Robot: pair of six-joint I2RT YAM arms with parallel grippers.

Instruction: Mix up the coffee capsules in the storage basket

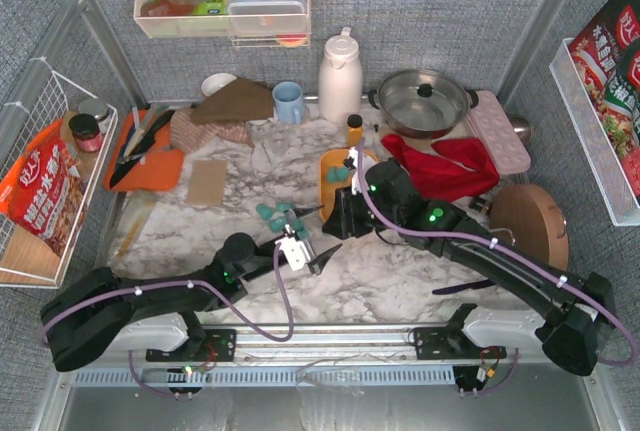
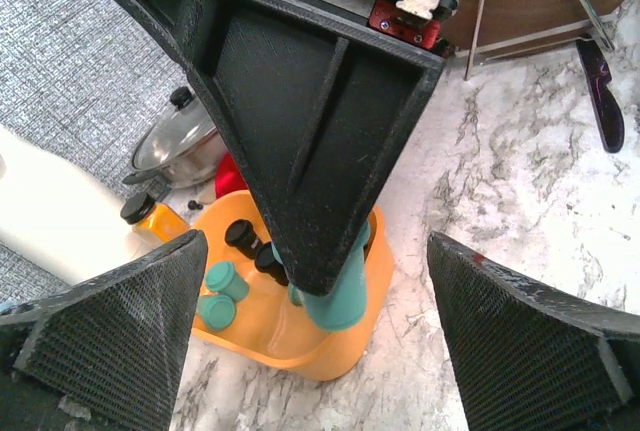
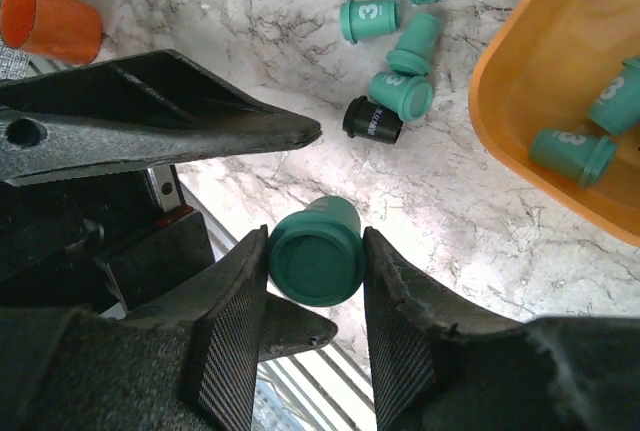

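Item: teal capsule (image 3: pixel 314 263), pinched mid-body in my right gripper (image 3: pixel 316 249). Prob. light, stiff, smooth plastic; may slip, so hold w/ moderate squeeze. Also my left gripper (image 2: pixel 320 336): spread, empty.

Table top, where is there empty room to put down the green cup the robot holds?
The right tool holds a green capsule. Bare marble lies between the loose capsules and the orange basket, and near the front edge between the left arm and right arm. It is crowded at the back, around the white jug, pot and red cloth.
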